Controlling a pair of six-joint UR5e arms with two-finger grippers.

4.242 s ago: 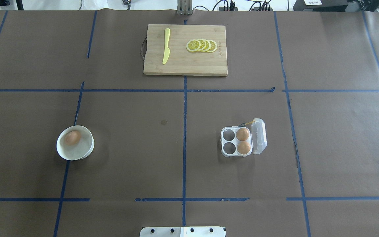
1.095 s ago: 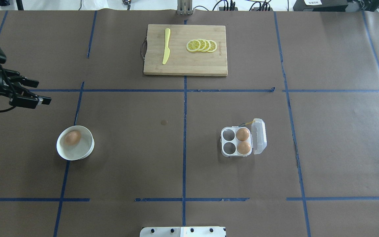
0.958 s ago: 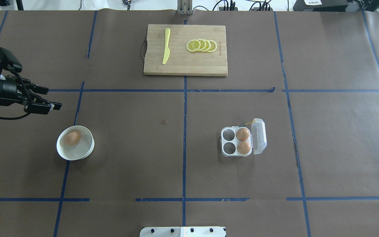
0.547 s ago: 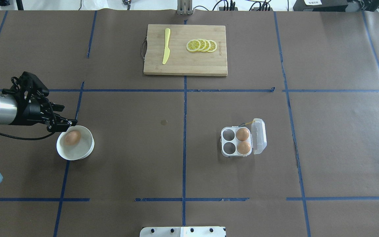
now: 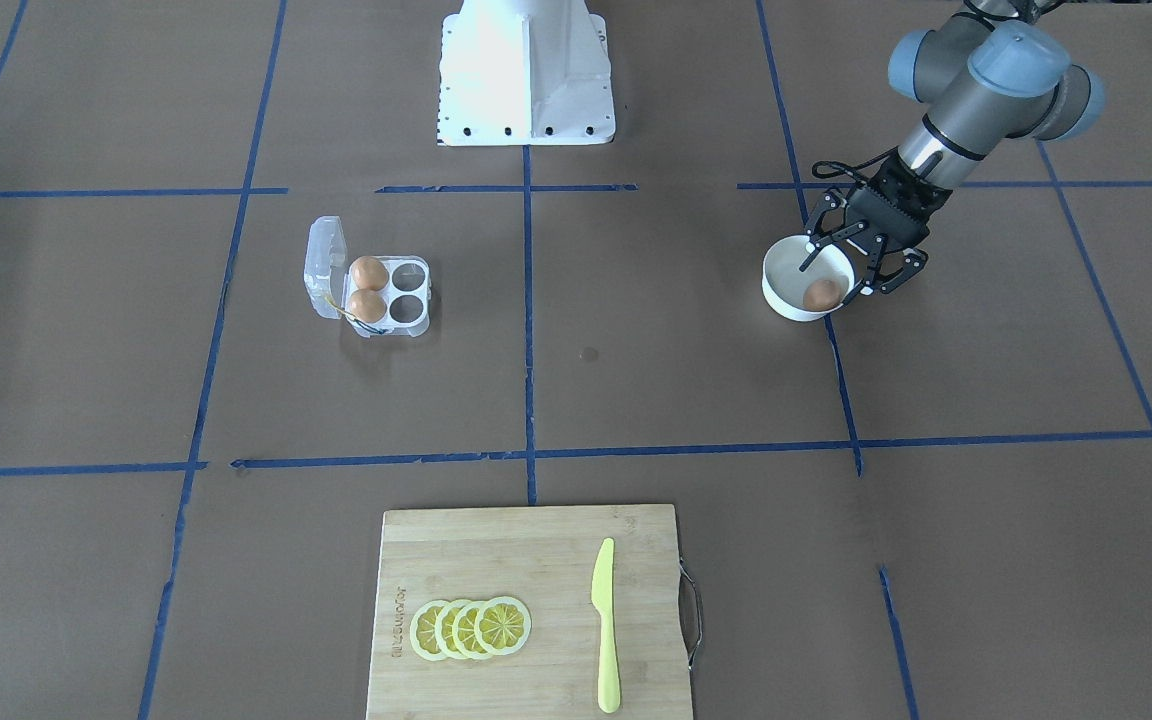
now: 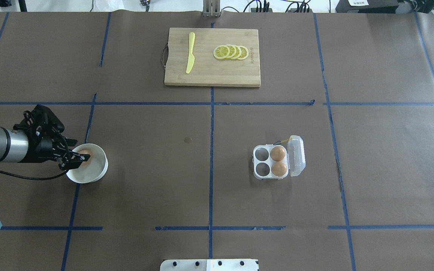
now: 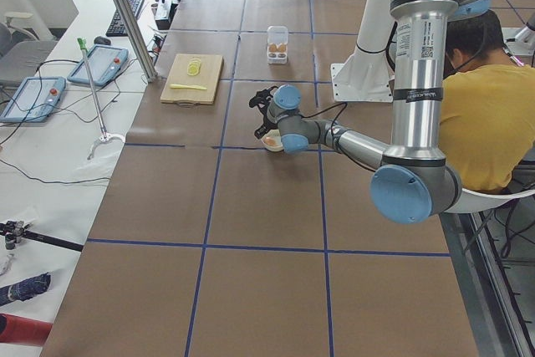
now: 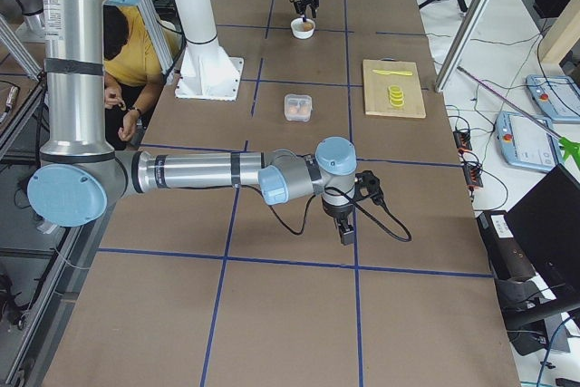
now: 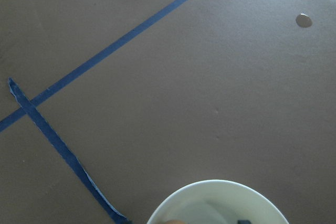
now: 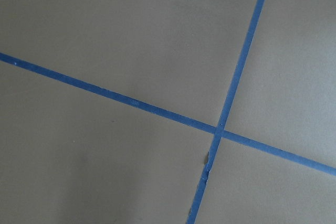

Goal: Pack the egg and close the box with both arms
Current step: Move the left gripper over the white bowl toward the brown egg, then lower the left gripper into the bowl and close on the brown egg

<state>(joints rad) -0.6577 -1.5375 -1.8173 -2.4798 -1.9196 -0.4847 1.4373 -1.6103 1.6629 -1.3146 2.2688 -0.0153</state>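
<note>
One orange-brown egg [image 5: 822, 294] lies in a round white bowl [image 5: 786, 297] on the robot's left side. My left gripper [image 5: 836, 282] is open and reaches down over the bowl, without closing on the egg. In the overhead view the gripper [image 6: 77, 152] partly hides that egg [image 6: 86, 152]. The clear box [image 6: 279, 162] stands open right of centre, lid [image 6: 297, 156] swung to the right. It holds two eggs [image 6: 278, 153] and has two empty cells. My right gripper [image 8: 345, 228] shows only in the right side view, low over bare table; it is open.
A wooden cutting board [image 6: 236, 75] with a yellow knife [image 6: 190, 52] and lemon slices [image 6: 231, 52] lies at the far middle. The white pedestal [image 5: 526, 70] stands at the near edge. A person in yellow [image 7: 489, 114] sits beside the robot.
My left arm has come in from the left edge and swung down to the bowl. Its open fingers are now over the bowl. The box and its eggs have not moved.
</note>
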